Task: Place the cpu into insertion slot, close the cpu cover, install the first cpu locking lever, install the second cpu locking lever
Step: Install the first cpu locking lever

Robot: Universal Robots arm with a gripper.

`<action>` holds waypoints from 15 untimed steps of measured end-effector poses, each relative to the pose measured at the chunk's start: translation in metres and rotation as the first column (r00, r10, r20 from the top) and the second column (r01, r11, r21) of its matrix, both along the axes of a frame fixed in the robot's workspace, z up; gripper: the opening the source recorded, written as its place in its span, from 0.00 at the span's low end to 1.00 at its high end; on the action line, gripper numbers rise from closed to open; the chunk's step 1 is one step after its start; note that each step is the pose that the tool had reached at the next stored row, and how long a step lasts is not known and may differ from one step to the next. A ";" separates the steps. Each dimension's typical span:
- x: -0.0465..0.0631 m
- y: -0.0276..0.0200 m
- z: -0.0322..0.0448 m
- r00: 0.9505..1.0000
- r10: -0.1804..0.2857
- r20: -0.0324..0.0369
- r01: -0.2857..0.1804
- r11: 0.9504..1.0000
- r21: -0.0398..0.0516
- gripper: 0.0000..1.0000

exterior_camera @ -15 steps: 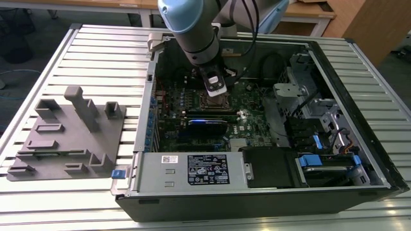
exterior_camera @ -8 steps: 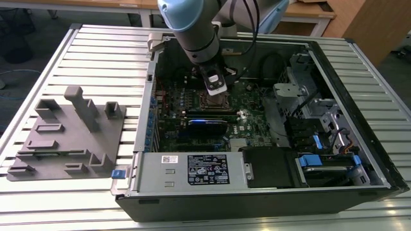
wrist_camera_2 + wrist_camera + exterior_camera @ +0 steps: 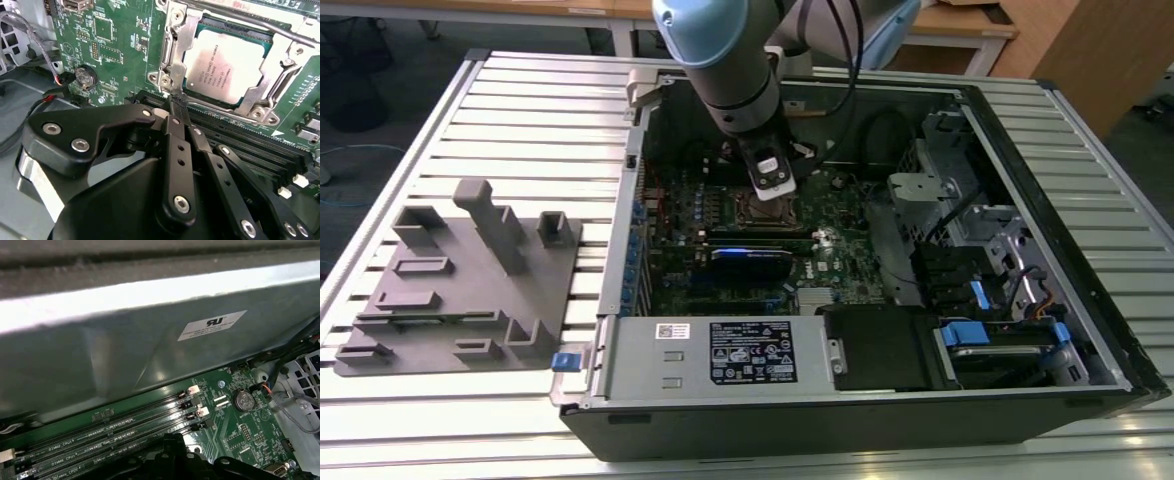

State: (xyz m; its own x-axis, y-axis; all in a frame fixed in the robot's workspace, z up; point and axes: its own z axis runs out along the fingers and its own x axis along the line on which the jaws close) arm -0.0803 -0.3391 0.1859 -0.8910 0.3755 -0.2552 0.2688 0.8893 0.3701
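The cpu (image 3: 227, 65) lies flat in the insertion slot (image 3: 767, 208), its dull silver top showing through the cut-out of the cpu cover (image 3: 175, 50). The cover's silver frame lies down over the chip's edges. A thin metal lever rod (image 3: 280, 30) runs along the socket's far side. My gripper (image 3: 176, 102) is shut, its black fingertips pressed together right at the cover's edge near a corner screw. I see nothing between the fingers. In the exterior view the gripper (image 3: 779, 195) hangs at a tilt over the socket inside the open computer case (image 3: 1107, 330).
Long black memory slots (image 3: 250, 145) run just beside the socket, under the fingers. A coin battery (image 3: 86, 77) and red and black wires (image 3: 50, 75) sit near the board's edge. A grey fixture plate (image 3: 454, 290) lies at the exterior view's left. The power supply (image 3: 720, 350) fills the case's front.
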 end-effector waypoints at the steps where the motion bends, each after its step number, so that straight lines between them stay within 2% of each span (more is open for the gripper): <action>1: 0.000 -0.0001 -0.0005 1.000 0.000 0.000 0.000 1.000 0.000 0.10; 10: 0.000 -0.0004 -0.0039 1.000 0.000 0.000 0.000 1.000 0.004 0.10; 15: 0.000 -0.0004 0.0022 1.000 0.000 0.000 0.000 1.000 0.004 0.10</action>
